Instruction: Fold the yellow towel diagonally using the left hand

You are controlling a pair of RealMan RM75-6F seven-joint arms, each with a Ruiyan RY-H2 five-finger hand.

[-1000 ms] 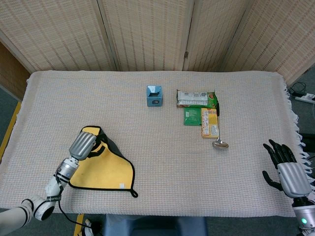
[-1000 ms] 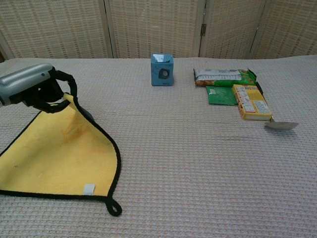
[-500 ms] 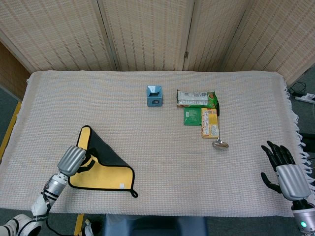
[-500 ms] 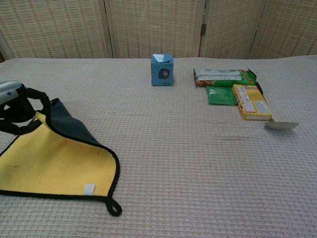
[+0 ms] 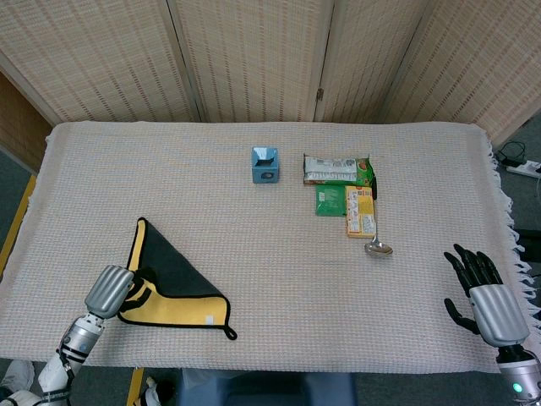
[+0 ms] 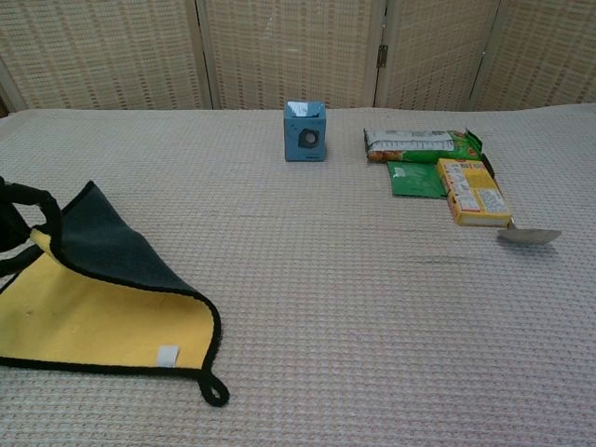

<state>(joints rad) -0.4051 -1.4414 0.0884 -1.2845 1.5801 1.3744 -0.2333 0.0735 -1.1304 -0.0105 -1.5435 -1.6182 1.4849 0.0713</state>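
The yellow towel (image 5: 188,309) with a black border lies at the near left of the table, partly folded over itself. Its dark grey underside (image 5: 166,264) faces up as a triangular flap (image 6: 104,246) over the yellow face (image 6: 93,322). My left hand (image 5: 110,292) grips the flap's corner at the towel's left side; in the chest view only its dark fingers (image 6: 13,223) show at the frame's left edge. My right hand (image 5: 486,292) hovers open, fingers spread, at the near right edge, far from the towel.
A blue box (image 5: 265,164) stands mid-table. To its right lie a snack packet (image 5: 336,169), a green sachet (image 5: 330,200), a yellow box (image 5: 360,211) and a spoon (image 5: 379,247). The towel's hanging loop (image 6: 214,391) lies near the front edge.
My left hand has drawn the towel's corner toward the near left, lowering the flap so more dark underside covers the yellow. The right hand has barely shifted.
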